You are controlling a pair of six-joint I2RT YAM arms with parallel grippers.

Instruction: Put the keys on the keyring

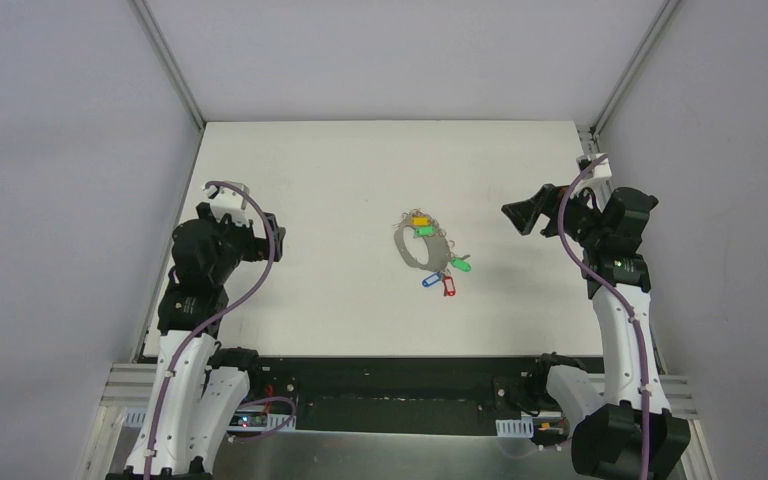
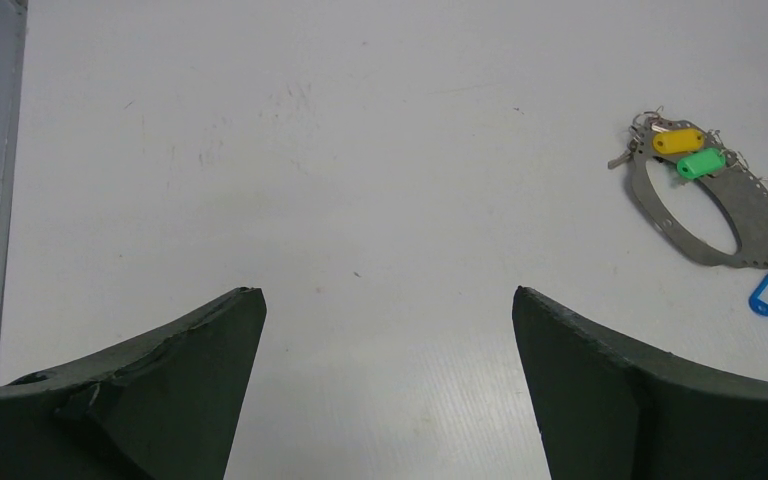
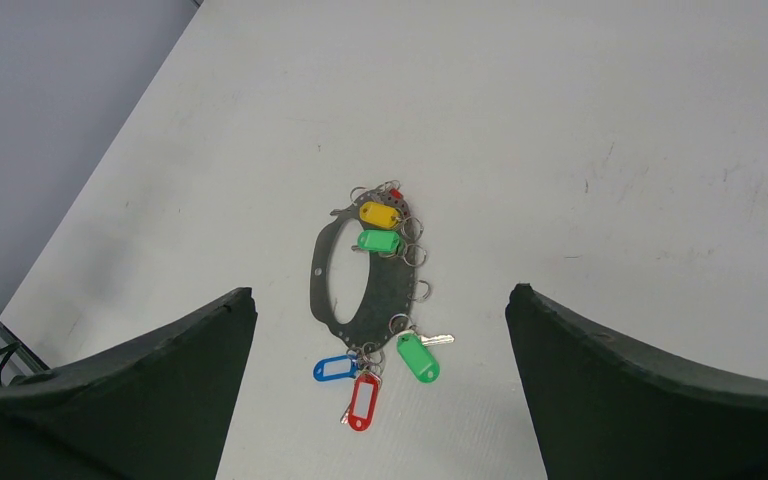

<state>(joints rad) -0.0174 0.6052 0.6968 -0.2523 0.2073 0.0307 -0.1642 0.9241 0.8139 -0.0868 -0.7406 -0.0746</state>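
The keyring [image 1: 412, 252] is a flat grey oval metal band with small holes along its rim, lying flat mid-table. Keys hang from it on small split rings: yellow tag [image 1: 420, 221] and green tag [image 1: 425, 230] at its far end, another green [image 1: 461, 265], blue [image 1: 430, 281] and red [image 1: 449, 287] at its near end. The right wrist view shows the band [image 3: 385, 285] and the tags clearly, with yellow [image 3: 379, 214] and red [image 3: 362, 400]. My left gripper [image 1: 272, 240] is open and empty, far left of the ring [image 2: 750, 215]. My right gripper [image 1: 525, 215] is open and empty, raised to its right.
Grey walls with aluminium rails [image 1: 168, 60] close in the white table [image 1: 310, 180] on the left, right and back. The arm bases and a black bar [image 1: 400, 375] run along the near edge.
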